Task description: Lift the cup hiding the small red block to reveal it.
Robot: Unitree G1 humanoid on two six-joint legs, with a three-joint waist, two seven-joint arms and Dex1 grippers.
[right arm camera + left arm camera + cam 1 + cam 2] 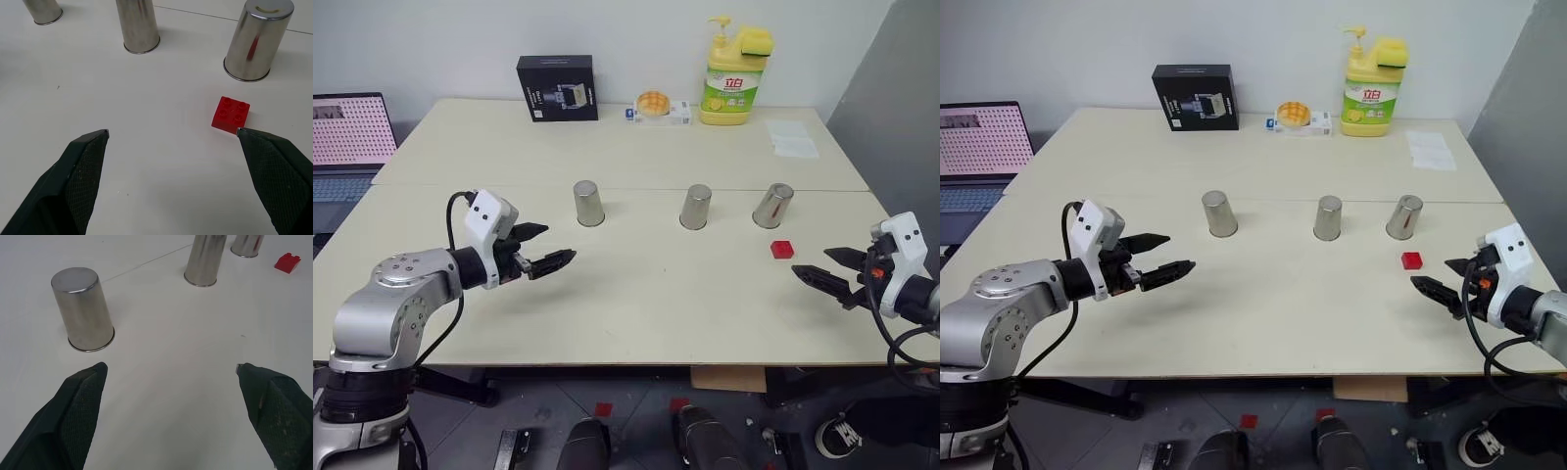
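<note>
Three cups stand mouth-down in a row across the surface [636, 294]. The block [782, 249] lies bare just before the right cup [773, 206], nearest the right pincer [827, 272], jaws apart, empty. Left pincer [546, 248] also apart, facing the left cup [588, 203].

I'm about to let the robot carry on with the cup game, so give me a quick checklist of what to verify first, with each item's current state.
1. Three cups stand upside down in a row on the table: left cup, middle cup, right cup: ok.
2. Small red block hidden under a cup: not ok; it lies in the open, in front of the right cup.
3. Left hand open, holding nothing: ok.
4. Right hand open, holding nothing: ok.
5. Both hands short of the cups, touching none: ok.
6. Anything under the three cups: cannot tell.
</note>
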